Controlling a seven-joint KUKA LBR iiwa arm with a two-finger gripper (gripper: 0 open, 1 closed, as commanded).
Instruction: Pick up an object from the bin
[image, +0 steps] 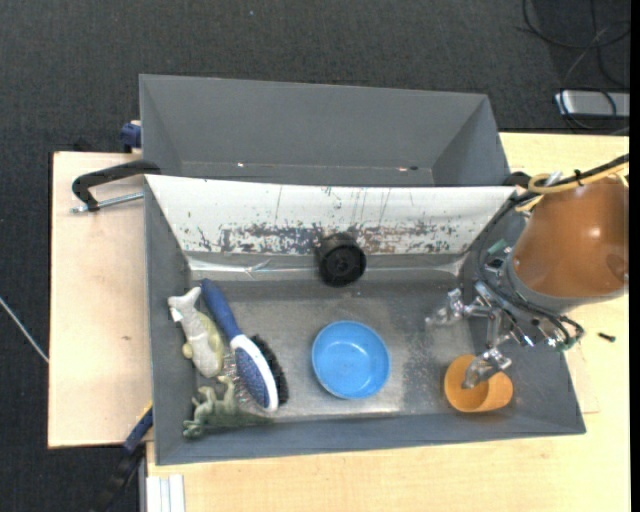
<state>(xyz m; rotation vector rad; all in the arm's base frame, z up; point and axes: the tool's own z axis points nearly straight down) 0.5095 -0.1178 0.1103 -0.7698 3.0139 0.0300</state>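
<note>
My gripper (462, 345) is low in the bin's right front corner, and its two metal fingers stand apart, so it is open. One fingertip (483, 372) reaches down over the mouth of an orange cup (478, 392) that lies by the front wall. The other fingertip (438, 317) hangs over bare floor to the cup's upper left. Nothing is between the fingers. A round blue bowl (349, 359) sits upright on the floor to the left of the cup.
A black round knob-like thing (341, 261) rests against the back wall. In the left front corner lie a blue-handled brush (243, 352), a white toy animal (203, 336) and a green toy lizard (215, 410), close together. The arm's orange cover looms over the right wall.
</note>
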